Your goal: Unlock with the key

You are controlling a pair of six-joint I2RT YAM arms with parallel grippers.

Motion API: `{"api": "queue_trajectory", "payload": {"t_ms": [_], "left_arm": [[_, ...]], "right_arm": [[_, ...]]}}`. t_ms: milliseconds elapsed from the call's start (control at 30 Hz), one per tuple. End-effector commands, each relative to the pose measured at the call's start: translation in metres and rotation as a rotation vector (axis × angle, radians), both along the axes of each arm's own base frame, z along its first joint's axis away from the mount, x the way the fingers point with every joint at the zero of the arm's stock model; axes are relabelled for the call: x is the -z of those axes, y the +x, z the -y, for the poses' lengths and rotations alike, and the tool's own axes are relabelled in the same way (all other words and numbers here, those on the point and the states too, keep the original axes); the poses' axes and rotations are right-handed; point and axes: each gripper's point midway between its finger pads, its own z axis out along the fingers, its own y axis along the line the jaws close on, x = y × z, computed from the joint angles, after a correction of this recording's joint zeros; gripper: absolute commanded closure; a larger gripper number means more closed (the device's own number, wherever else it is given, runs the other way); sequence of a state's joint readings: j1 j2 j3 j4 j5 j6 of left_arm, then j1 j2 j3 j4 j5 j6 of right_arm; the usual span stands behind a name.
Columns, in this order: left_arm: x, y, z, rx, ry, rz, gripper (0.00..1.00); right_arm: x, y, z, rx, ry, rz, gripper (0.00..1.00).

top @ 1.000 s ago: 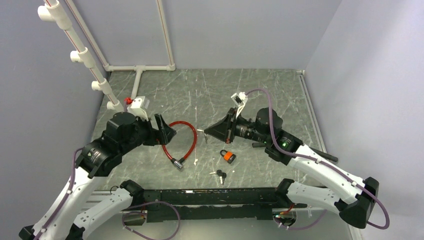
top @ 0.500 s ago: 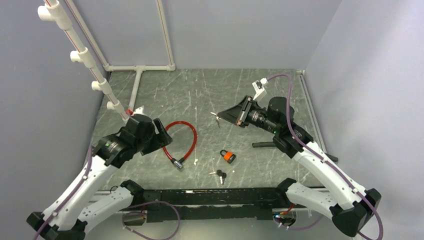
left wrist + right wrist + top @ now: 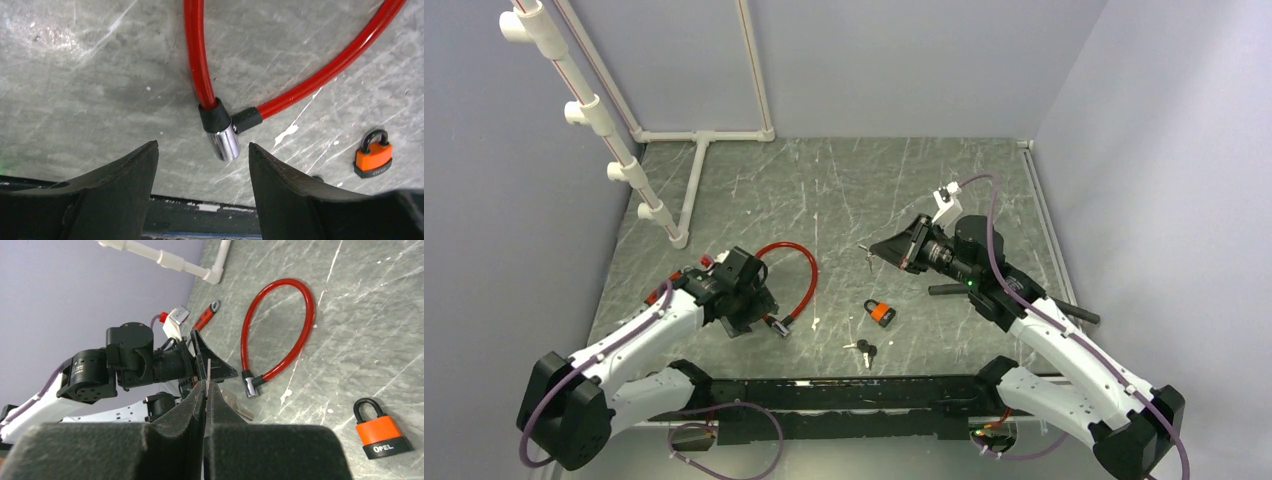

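A red cable lock [image 3: 792, 272] lies on the grey table, its chrome cylinder end [image 3: 223, 143] pointing at the near edge. My left gripper [image 3: 201, 146] is open and low over the table, its fingers either side of and just short of that cylinder; in the top view it [image 3: 757, 308] sits left of the cylinder. My right gripper [image 3: 206, 385] is shut on a thin silver key [image 3: 208, 369], a second key [image 3: 236, 409] hanging beside it; it [image 3: 876, 248] hovers above the table right of the cable. An orange padlock [image 3: 880, 312] lies shut below it.
A small bunch of black-headed keys [image 3: 864, 349] lies near the front rail [image 3: 844, 385]. A white pipe frame [image 3: 694, 140] runs along the back left. A red-handled tool [image 3: 206, 314] lies near the left arm. A black rod [image 3: 949, 290] lies under the right arm.
My left arm has swung down and toward the near edge, bringing its open gripper to the cable lock's cylinder end. My right gripper shifted right with the key, then settled slightly lower.
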State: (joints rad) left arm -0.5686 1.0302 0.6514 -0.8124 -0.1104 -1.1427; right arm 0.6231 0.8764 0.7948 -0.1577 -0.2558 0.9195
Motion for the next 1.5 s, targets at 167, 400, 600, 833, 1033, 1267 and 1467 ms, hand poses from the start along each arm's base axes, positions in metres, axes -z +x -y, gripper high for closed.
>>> {"api": "queue_trajectory", "payload": {"t_ms": [167,400,600,833,1033,1267,1467], "left_arm": [[0.021,0.036,0.015,-0.059,-0.023,0.032,0.35],[0.042,0.033,0.012,-0.075,0.019,-0.057,0.46],[0.062,0.025,0.021,-0.047,-0.009,-0.127,0.64],[0.077,0.025,0.041,0.015,-0.077,-0.174,1.00],[0.057,0.039,0.067,0.011,-0.245,-0.083,1.00],[0.023,0.058,0.079,-0.018,-0.347,0.039,1.00],[0.015,0.070,0.087,-0.049,-0.440,0.071,1.00]], "right_arm": [[0.007,0.005,0.006,0.030,-0.024,0.038,1.00],[0.012,0.005,0.010,0.047,-0.040,0.043,1.00],[0.013,0.006,0.015,0.065,-0.062,0.056,1.00],[0.019,0.007,0.017,0.068,-0.086,0.061,1.00],[0.033,0.012,0.024,0.094,-0.141,0.078,1.00],[0.046,0.012,0.032,0.126,-0.136,0.084,1.00],[0.048,0.012,0.036,0.144,-0.121,0.106,1.00]]}}
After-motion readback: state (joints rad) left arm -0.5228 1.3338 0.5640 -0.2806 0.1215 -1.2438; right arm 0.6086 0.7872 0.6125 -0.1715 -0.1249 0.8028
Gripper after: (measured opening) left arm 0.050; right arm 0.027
